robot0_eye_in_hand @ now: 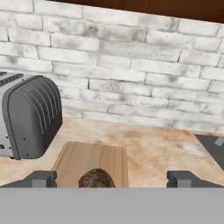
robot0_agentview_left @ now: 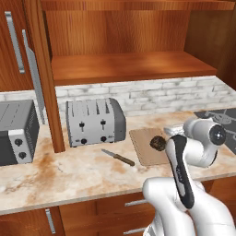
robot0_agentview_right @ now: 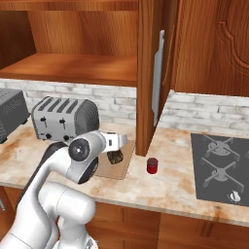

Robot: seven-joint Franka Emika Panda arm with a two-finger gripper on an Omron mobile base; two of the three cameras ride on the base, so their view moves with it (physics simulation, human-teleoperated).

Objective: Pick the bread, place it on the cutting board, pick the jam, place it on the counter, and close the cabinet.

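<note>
The bread (robot0_agentview_left: 158,143), a small dark lumpy loaf, lies on the light wooden cutting board (robot0_agentview_left: 140,147) on the marbled counter (robot0_agentview_left: 69,170). My gripper (robot0_eye_in_hand: 112,179) hovers just over the bread (robot0_eye_in_hand: 96,178), open wide, with its fingertips (robot0_eye_in_hand: 41,178) well apart on either side of the loaf and not touching it. The small red jam (robot0_agentview_right: 152,165) jar stands on the counter (robot0_agentview_right: 165,189) right of the cutting board (robot0_agentview_right: 125,163), near the foot of the cabinet's (robot0_agentview_right: 151,73) open door. The cabinet (robot0_agentview_left: 133,67) shelf is bare.
A silver toaster (robot0_agentview_left: 94,120) stands left of the board, with a knife (robot0_agentview_left: 118,157) lying in front of it. A toaster oven (robot0_agentview_left: 16,131) sits at the far left. A dark cooktop (robot0_agentview_right: 221,168) lies at the right. The open doors jut out over the counter.
</note>
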